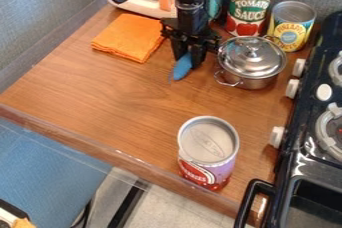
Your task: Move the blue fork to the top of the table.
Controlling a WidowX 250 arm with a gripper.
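While the gripper [188, 62] hangs over the far part of the bench [120, 94], its fingers [197, 57] pinch the blue fork [181, 69], which slants down between them; whether the fork touches the wood, I cannot tell. The fork is between the folded orange cloth [127, 38], on the left in view, and the lidded metal pot [254, 62], on the right. Behind the pot stand two upright cans, one red [249, 6] and one yellow [292, 26]. Another upright can [208, 153] stands near the bench's front edge, well apart from the fork. The stove [304, 122] runs along the right side.
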